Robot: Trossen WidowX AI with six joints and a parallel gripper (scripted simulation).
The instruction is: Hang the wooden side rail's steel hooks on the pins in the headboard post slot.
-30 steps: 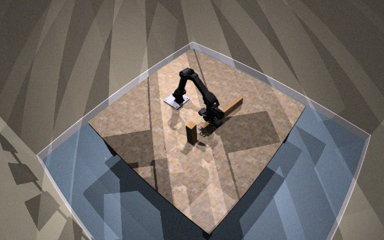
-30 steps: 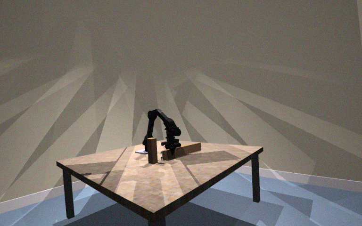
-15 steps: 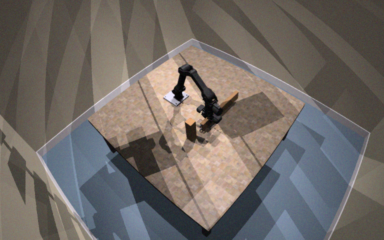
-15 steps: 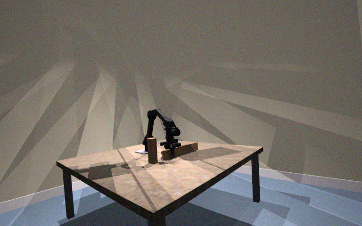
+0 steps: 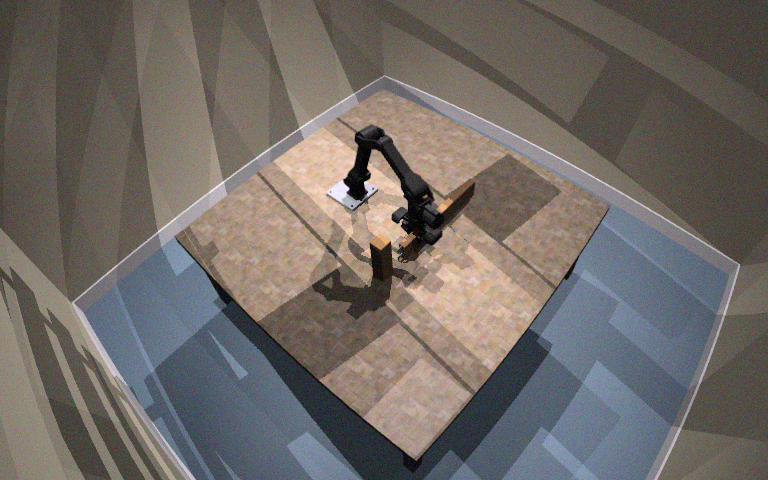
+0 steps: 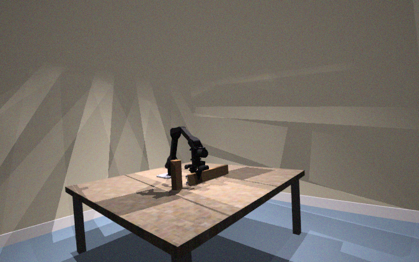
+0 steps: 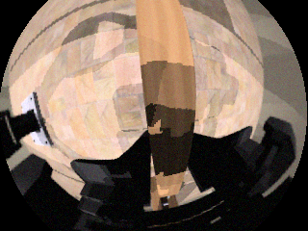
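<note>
The black two-fingered gripper [image 5: 417, 240] [image 6: 198, 176] [image 7: 169, 151] is clenched across the thickness of the long brown wooden rail [image 5: 457, 202] [image 6: 214, 173] [image 7: 166, 36], near its hooked end, presumably so that end can rise while the far end bears on the table [image 5: 453, 316] [image 6: 173, 216] [image 7: 103, 67]. The rail stands on edge, its small steel hooks [image 5: 401, 253] [image 6: 186, 180] facing the upright square wooden post [image 5: 381, 260] [image 6: 176, 175], apart from it; hanging remains undone. The wrist view shows fingers flanking the rail; the exterior view shows the hooks one above the other, undiscernible from the wrist. Neither slot nor pins can be made out.
</note>
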